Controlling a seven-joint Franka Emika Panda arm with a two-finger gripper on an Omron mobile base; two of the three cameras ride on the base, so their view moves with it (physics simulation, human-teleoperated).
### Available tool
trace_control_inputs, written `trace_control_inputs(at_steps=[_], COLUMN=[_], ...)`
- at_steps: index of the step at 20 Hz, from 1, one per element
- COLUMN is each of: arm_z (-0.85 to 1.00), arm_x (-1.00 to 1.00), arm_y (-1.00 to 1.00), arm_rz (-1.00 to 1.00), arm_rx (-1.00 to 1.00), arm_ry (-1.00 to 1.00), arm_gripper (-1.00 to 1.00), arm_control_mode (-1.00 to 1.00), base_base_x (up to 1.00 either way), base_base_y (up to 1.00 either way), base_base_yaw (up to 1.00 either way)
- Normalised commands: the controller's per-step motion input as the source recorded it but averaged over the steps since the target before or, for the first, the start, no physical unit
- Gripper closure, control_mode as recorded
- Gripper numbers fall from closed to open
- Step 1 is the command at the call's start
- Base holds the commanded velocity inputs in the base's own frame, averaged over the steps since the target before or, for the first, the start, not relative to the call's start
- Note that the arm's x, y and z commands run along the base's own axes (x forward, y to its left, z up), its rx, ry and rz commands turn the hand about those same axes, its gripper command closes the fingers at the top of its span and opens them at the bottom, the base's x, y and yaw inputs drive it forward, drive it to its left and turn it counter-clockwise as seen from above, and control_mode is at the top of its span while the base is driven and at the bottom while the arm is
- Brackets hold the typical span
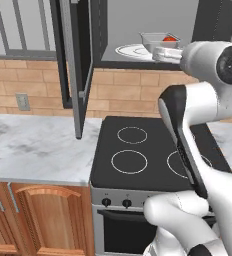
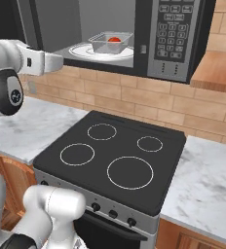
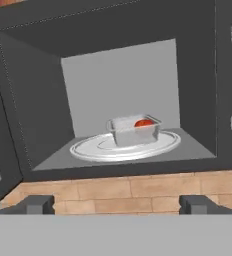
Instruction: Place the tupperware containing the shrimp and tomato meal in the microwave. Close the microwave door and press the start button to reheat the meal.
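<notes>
Released and set wide apart, the jaws of your gripper (image 3: 116,204) grasp nothing and face the open cavity of the microwave (image 3: 198,75) from just outside it. To the left, the microwave door (image 1: 78,65) stands swung fully open toward you. Farther right, the tupperware (image 3: 134,130) rests on the white turntable (image 3: 88,150) inside, toward its right side, with the red tomato piece (image 3: 144,122) showing within it.

Home kitchen, simulated: black cooktop (image 2: 112,153) over oven, marble counter (image 1: 33,147), brick backsplash (image 2: 134,104), wood cabinets (image 1: 38,217), overhead microwave (image 2: 149,34).
</notes>
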Motion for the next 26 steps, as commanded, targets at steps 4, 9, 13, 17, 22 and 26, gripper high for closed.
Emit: trace_control_inputs(at_steps=[4, 9, 13, 17, 22, 26], arm_z=[0.00, 0.00, 0.00, -0.03, -0.35, -0.67], arm_x=[-1.00, -1.00, -0.96, -0.51, -0.11, 0.00], arm_y=[0.30, 0.22, 0.35, 0.77, 0.70, 0.49], arm_rz=[0.31, 0.31, 0.23, 0.05, 0.00, 0.00], arm_rx=[-0.68, -0.69, -0.69, -0.57, -0.28, -0.14], arm_ry=[0.18, 0.25, 0.23, 0.04, -0.23, -0.34], arm_gripper=[-1.00, -1.00, -1.00, -1.00, -1.00, -1.00], arm_control_mode=[-1.00, -1.00, -1.00, -1.00, -1.00, -1.00], base_base_x=[0.00, 0.00, 0.00, 0.00, 0.00, 0.00], base_base_y=[0.00, 0.00, 0.00, 0.00, 0.00, 0.00], base_base_yaw=[0.00, 0.00, 0.00, 0.00, 0.00, 0.00])
